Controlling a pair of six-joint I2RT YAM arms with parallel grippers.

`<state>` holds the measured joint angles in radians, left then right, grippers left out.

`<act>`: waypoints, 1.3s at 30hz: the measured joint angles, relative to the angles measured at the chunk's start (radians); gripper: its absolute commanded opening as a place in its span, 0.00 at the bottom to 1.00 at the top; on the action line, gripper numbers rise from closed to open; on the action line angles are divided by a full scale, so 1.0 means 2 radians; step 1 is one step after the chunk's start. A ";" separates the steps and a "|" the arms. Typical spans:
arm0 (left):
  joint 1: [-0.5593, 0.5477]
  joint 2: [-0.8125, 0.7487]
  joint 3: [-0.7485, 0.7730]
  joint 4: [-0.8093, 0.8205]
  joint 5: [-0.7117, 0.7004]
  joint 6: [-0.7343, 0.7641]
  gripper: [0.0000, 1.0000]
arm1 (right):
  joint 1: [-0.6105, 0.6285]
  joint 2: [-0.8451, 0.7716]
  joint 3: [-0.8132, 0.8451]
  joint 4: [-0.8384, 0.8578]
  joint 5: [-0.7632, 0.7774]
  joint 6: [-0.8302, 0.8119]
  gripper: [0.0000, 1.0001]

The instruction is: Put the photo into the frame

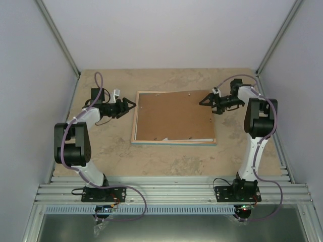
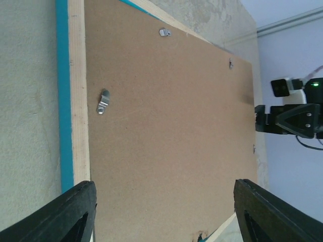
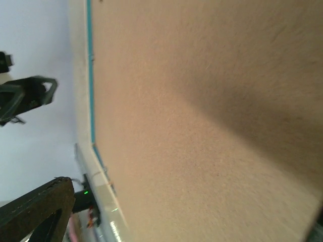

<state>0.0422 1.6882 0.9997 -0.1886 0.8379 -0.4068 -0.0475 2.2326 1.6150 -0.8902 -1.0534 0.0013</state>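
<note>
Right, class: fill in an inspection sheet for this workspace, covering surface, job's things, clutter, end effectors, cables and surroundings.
Surface: beige mottled tabletop, frame lying on it.
Job's things: frame face down, wood rim up, turquoise edge showing; brown backing board in it, metal clips on that; white strip at its near edge; photo not identifiable.
Clutter: nothing seen.
End effectors: left end effector open, beside frame's left edge; right end effector open, over frame's right side.
Cables: purple-grey cables along both arms.
Surroundings: pale walls, aluminium rails at near edge.
</note>
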 measured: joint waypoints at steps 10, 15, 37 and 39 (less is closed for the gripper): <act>0.000 -0.006 0.014 -0.027 -0.069 0.022 0.80 | -0.004 -0.061 -0.020 0.024 0.158 0.022 0.83; 0.000 -0.003 0.030 -0.041 -0.091 0.048 0.67 | -0.015 -0.090 -0.062 0.065 0.199 0.012 0.52; -0.019 0.102 0.046 -0.091 -0.081 0.157 0.19 | -0.002 -0.090 -0.155 0.204 0.195 0.009 0.25; -0.019 0.102 0.046 -0.093 -0.086 0.164 0.16 | 0.000 -0.095 -0.163 0.212 0.199 0.009 0.25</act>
<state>0.0036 1.8915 1.0912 -0.3748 0.6655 -0.0792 -0.0479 2.0426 1.2896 -0.4660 -0.6556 0.0196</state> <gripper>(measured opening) 0.200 0.249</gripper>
